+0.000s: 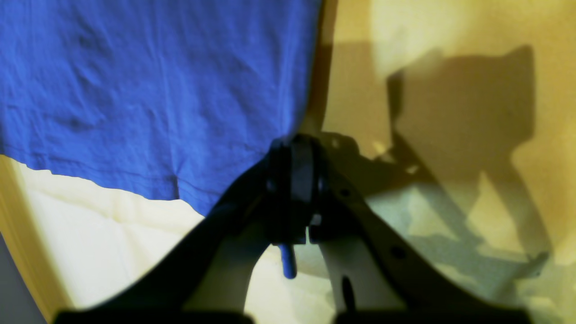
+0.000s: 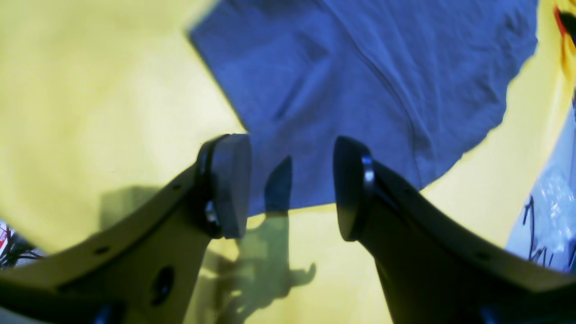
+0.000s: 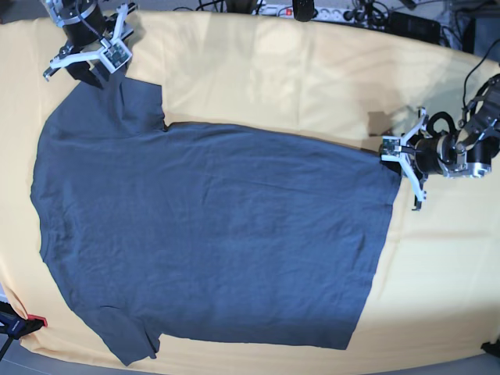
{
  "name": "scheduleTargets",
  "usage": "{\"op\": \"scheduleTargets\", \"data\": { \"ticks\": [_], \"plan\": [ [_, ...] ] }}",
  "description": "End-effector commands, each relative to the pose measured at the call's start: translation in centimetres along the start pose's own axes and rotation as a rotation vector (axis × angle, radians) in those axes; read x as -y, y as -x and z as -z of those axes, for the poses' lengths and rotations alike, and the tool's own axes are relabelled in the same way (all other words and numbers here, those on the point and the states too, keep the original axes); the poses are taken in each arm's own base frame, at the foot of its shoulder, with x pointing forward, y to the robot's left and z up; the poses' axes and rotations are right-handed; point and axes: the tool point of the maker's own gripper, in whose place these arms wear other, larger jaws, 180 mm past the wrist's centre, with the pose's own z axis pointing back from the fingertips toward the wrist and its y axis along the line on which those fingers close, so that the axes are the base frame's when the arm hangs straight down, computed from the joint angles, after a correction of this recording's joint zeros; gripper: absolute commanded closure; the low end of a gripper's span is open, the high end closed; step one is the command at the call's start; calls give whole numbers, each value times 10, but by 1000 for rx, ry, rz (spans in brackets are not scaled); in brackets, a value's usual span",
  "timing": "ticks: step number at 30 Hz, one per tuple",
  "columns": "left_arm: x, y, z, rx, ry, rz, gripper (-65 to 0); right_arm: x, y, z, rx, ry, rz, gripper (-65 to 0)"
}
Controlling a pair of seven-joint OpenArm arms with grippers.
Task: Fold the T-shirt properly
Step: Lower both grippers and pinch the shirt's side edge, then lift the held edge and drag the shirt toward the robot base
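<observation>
The dark slate-blue T-shirt (image 3: 211, 234) lies spread flat on the yellow tablecloth (image 3: 281, 78), with its sleeves toward the left and its hem toward the right. My left gripper (image 3: 387, 150) is at the hem's far corner. In the left wrist view its fingers (image 1: 292, 171) are shut on that corner, and a bit of blue cloth (image 1: 288, 265) pokes out behind them. My right gripper (image 3: 84, 66) hovers at the far sleeve (image 3: 129, 98). It is open (image 2: 290, 189), the sleeve's edge (image 2: 315, 112) lies just ahead of the pads, and nothing is between them.
A power strip and cables (image 3: 312, 12) run along the table's back edge. A red and black object (image 3: 16, 324) sits at the front left corner. A clear plastic bag (image 2: 549, 216) shows beyond the cloth's edge in the right wrist view.
</observation>
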Motion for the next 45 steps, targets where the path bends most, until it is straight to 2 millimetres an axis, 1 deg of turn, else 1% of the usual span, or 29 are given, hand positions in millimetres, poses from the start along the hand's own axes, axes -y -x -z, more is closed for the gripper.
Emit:
{"op": "scheduleTargets", "data": {
  "ticks": [1, 3, 5, 8, 11, 14, 15, 16, 17, 20, 23, 27, 29, 31, 33, 35, 38, 42, 45],
  "plan": [
    [-15, 1, -10, -3, -38, 12, 0, 0, -2, 1, 16, -15, 5, -317],
    [-15, 1, -10, -4, -38, 12, 0, -12, 6, 6, -2, -77, 20, -317],
    [-15, 2, -11, -8, -38, 12, 0, -19, 17, 9, -32, -108, 15, -317],
    [-15, 2, -11, -7, -38, 12, 0, -23, 29, 12, -64, -119, 17, -317],
    [-15, 3, -11, -9, -37, 13, 0, -20, 32, 13, -72, -98, 27, -317],
    [-15, 2, -11, -8, -38, 12, 0, -3, 31, 15, -70, -12, 64, -311],
    [-15, 2, -11, -8, -38, 12, 0, 2, 30, 16, -68, 14, 75, -292],
    [-15, 2, -11, -8, -38, 12, 0, 8, 29, 17, -65, 41, 84, -251],
    [-15, 2, -11, -8, -38, 13, 0, 13, 27, 17, -60, 63, 93, -198],
    [-15, 1, -11, -5, -39, 16, 0, 26, 23, 19, -47, 122, 107, -5],
    [-16, -3, -15, 0, -39, 33, 0, 38, 17, 16, -48, 174, 42, 0],
    [-16, -15, -31, 35, -37, 33, 0, 54, 4, 6, -34, 251, -18, 0],
    [-14, -21, -40, 42, -21, 52, 0, 57, 1, 2, -42, 260, -27, 0],
    [-5, -25, -47, 42, 28, 79, 0, 55, 1, -3, -48, 244, -47, 0],
    [-2, -31, -54, 52, 41, 91, 0, 51, 3, -10, -56, 223, -71, 0],
    [1, -36, -60, 70, 51, 80, 0, 49, 9, -19, -92, 228, -116, 0],
    [12, -38, -65, 73, 81, 75, 0, 46, 24, -33, -169, 246, -171, 0],
    [33, -37, -70, 63, 138, 81, 0, 26, 44, -45, -237, 176, -191, 0],
    [55, -39, -75, 60, 199, 84, 0, 12, 65, -58, -326, 127, -196, 0]
  ]
}}
